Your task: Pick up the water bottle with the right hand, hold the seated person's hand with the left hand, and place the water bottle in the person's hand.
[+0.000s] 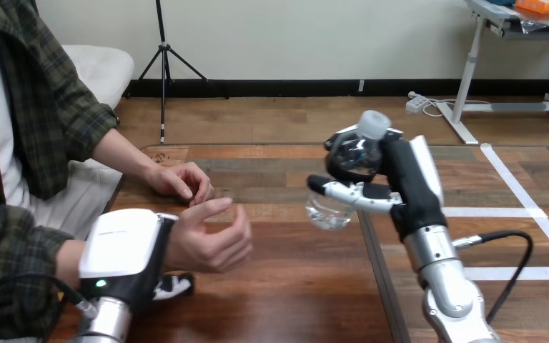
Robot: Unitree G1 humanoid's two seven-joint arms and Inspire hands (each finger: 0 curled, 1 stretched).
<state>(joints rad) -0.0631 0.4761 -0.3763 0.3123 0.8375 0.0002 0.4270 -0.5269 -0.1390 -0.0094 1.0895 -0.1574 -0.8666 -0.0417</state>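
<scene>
**Bottle gripped, palm waiting**

The right hand (409, 187) is clamped round the upper half of the bottle (329, 212), which is tilted in the air over the table's (293, 286) middle. It looks like thin clear plastic: probably light, crushable and slick, so best held gently round the body. Near the left edge the left hand (125, 246) wraps the wrist (177, 246), and the person's hand (214, 239) is cupped. Bare table lies between, and the other hand (182, 182) rests toward the far edge.

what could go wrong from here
The water bottle hangs tilted in the right hand, above the table; a loose hold could drop it. The person's nearer hand is half curled, so the bottle may not seat in it. The left hand is at the person's wrist; how firmly it steadies it is unclear.
</scene>
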